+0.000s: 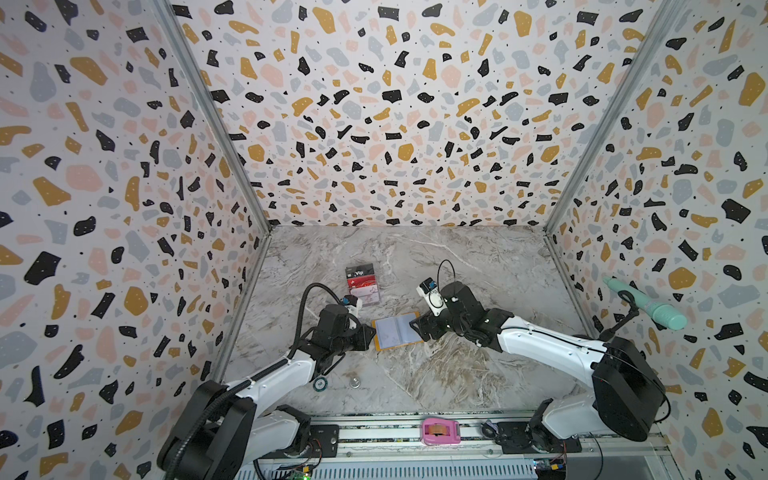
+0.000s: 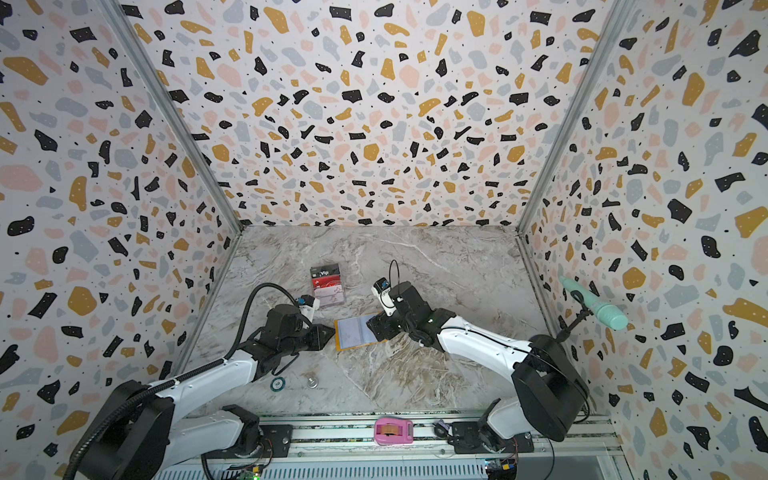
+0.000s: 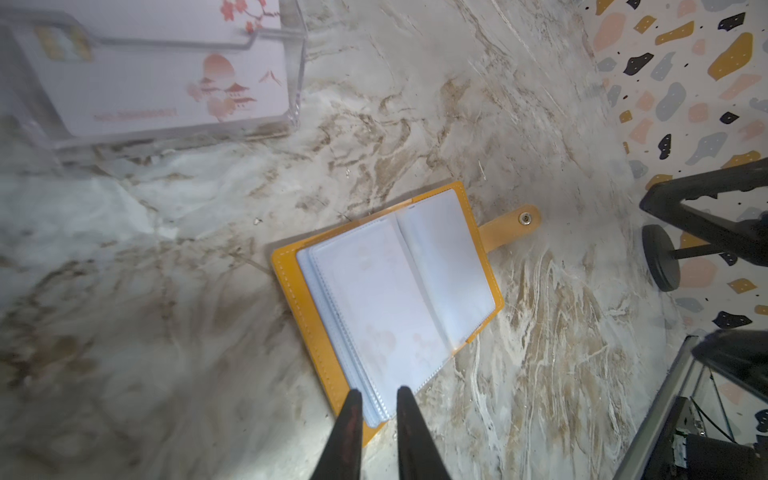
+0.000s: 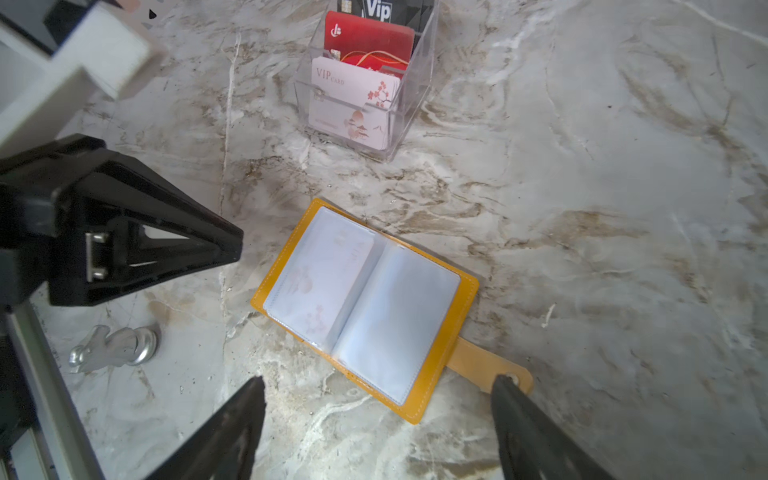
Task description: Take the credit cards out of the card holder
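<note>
Card holder (image 1: 397,330) open mid-surface; faint floral white card (image 4: 320,270) looks not yet out. Left gripper (image 3: 378,399) jaws near-shut at sleeve (image 3: 374,299) edge, pinch unclear; right gripper (image 4: 380,380) jaws spread by snap tab (image 4: 490,370). Extraction pending.

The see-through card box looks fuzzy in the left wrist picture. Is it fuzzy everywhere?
Left wrist view: the clear stand is smeared at the frame's edge, while the card holder is sharp; right wrist view: the stand is crisp.
</note>
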`<act>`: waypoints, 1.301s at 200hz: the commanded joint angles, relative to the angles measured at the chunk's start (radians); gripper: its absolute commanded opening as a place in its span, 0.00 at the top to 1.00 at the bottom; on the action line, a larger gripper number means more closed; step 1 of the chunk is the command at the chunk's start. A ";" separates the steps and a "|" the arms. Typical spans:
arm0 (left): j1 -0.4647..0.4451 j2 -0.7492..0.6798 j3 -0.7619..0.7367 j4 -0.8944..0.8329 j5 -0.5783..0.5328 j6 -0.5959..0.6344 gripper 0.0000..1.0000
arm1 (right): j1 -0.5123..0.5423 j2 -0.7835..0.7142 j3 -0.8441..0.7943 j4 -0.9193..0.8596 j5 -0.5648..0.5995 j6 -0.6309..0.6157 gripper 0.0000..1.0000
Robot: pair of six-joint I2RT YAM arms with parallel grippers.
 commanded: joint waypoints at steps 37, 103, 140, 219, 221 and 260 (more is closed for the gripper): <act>-0.016 0.101 -0.035 0.160 0.029 -0.030 0.94 | 0.072 0.103 0.066 0.050 0.023 0.059 0.20; -0.015 0.156 -0.050 0.178 0.014 -0.021 1.00 | 0.112 0.198 0.115 0.047 0.076 0.074 0.24; -0.017 0.187 -0.062 0.201 0.016 -0.026 1.00 | 0.143 0.249 0.148 0.040 0.097 0.062 0.27; -0.017 0.216 -0.111 0.264 0.010 -0.053 1.00 | 0.191 0.368 0.241 0.012 0.166 0.056 0.27; -0.018 0.216 -0.113 0.266 0.009 -0.054 1.00 | 0.193 0.370 0.243 0.010 0.168 0.055 0.27; -0.017 0.216 -0.142 0.290 0.007 -0.065 1.00 | 0.201 0.417 0.277 -0.011 0.190 0.056 0.31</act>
